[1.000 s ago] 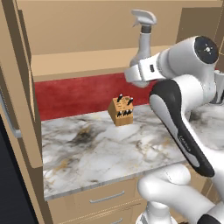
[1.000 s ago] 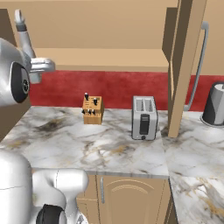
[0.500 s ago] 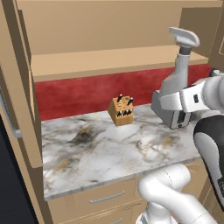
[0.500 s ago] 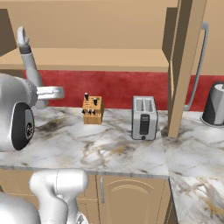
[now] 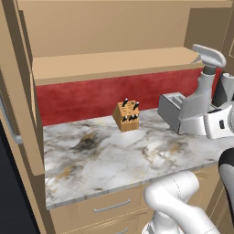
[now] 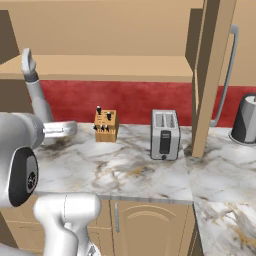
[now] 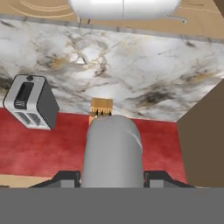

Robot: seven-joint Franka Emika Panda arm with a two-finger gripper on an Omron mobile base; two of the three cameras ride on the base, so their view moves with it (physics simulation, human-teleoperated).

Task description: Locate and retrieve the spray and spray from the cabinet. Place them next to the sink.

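The gripper (image 7: 112, 177) is clenched on a pale-grey spray bottle (image 7: 113, 151), its two dark finger tips (image 7: 65, 176) standing on either side of the bottle's round body in the hand view. In the left base view the same bottle (image 5: 201, 93) rises upright from the hand at the right edge, its pistol trigger head level with the front edge of the cabinet shelf (image 5: 114, 64) and just to the right of it; in the right base view the bottle (image 6: 36, 95) stands at the far left, in front of the red backsplash (image 6: 135, 100). The bottle is held in the air above the marble counter (image 5: 119, 155), well clear of its surface and outside the cabinet. Taking the wooden knife block (image 5: 127, 116) as the landmark, the held bottle is to its right in the left base view, and the silver toaster (image 5: 173, 109) stands between the two on the counter, partly behind the hand. In the right base view the toaster (image 6: 165, 134) is on the far side of the knife block (image 6: 105, 125) from the bottle, and a tall wooden panel (image 6: 210, 75) and a dark kettle (image 6: 246, 120) lie further beyond the toaster. Below the counter, under the knife block, are tan drawers with metal handles (image 5: 112, 206).
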